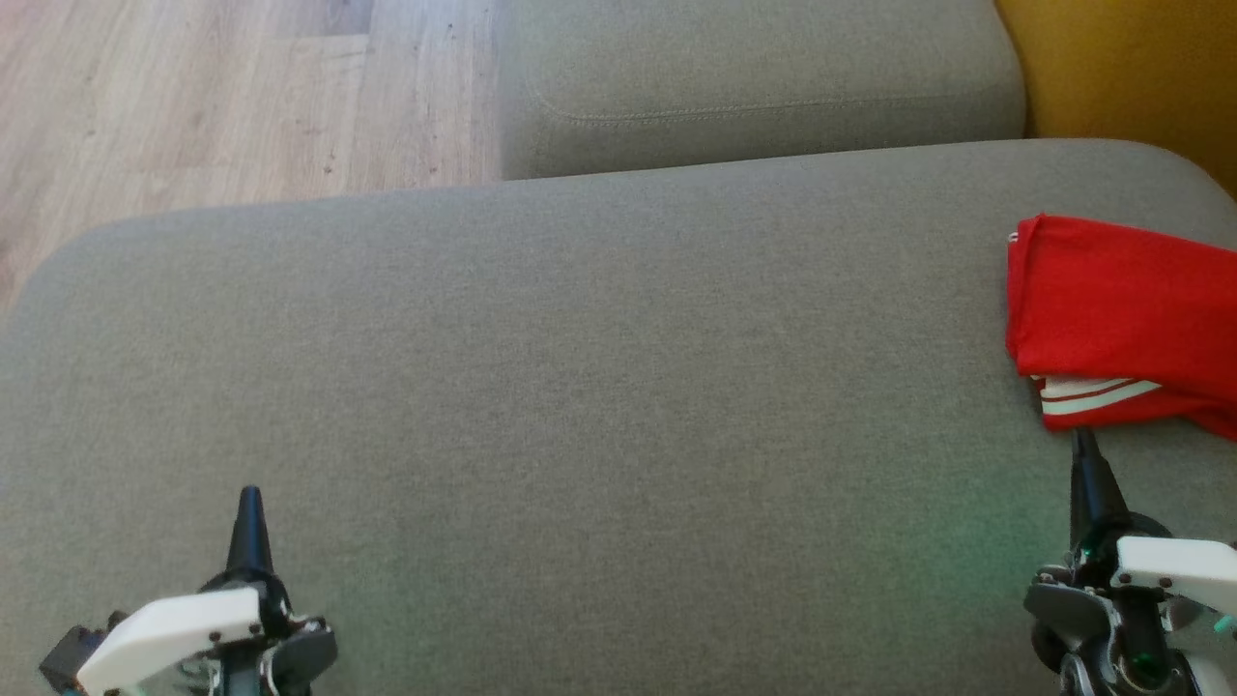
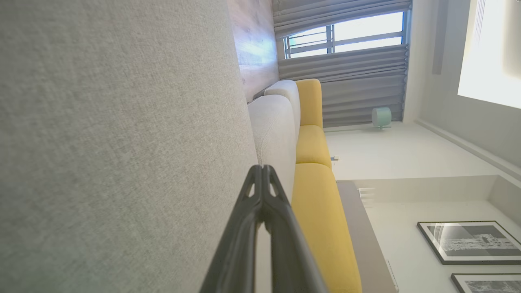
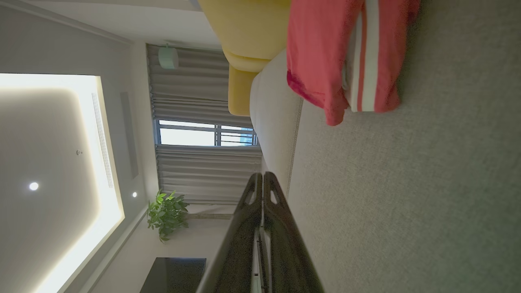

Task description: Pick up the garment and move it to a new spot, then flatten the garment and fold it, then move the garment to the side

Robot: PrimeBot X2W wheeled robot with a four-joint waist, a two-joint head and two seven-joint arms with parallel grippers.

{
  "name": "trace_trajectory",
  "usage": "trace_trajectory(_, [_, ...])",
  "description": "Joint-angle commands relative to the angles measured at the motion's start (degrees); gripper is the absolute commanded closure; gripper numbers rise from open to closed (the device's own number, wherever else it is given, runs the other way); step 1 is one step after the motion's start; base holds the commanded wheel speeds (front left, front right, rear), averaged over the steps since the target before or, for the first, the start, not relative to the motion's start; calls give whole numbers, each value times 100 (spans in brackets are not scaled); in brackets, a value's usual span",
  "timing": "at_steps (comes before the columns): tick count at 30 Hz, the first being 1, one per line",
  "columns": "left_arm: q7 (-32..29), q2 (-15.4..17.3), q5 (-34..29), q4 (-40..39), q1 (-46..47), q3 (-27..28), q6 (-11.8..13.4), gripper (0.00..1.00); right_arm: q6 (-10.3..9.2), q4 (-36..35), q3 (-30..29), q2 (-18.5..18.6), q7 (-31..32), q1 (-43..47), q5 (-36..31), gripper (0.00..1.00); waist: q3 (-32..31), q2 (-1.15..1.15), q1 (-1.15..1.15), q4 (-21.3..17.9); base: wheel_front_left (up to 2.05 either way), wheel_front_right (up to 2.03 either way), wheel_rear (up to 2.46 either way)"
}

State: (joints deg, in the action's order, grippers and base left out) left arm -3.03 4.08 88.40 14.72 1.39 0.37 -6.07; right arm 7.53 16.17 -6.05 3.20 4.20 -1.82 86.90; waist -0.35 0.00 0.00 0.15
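Grey cushion (image 1: 580, 387) stretches wide between left gripper (image 1: 249, 503) and right gripper (image 1: 1084, 447), both pressed together; folded garment (image 1: 1111, 309) lies at right edge.

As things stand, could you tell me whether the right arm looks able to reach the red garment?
Probably yes. The right gripper sits just short of the garment, with only bare cushion between them. Its jaws are shut, so it would need to open first.

so the garment (image 1: 1111, 309) sits at the big cushion's (image 1: 580, 387) right edge, right gripper (image 1: 1084, 445) over its near-right corner, left gripper (image 1: 249, 503) near-left, second cushion (image 1: 754, 87) behind it, floor (image 1: 193, 106) behind-left
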Motion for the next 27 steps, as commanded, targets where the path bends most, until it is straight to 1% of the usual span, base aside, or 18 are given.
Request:
trace_trajectory(1, [-53,54,184,-127,357,270,-71,100,-4,-214,67,17,83,-349,197,100,11,0,0,-3,0,0,0])
trace_trajectory(8, [-156,49,568,-79,459,379,-141,100,-4,-217,7,9,184,-431,567,100,52,0,0,-15,0,0,0])
trace_trajectory(27, [-196,15,532,-75,464,428,-142,100,-4,-217,-8,-1,197,-433,559,100,53,0,0,-15,0,0,0])
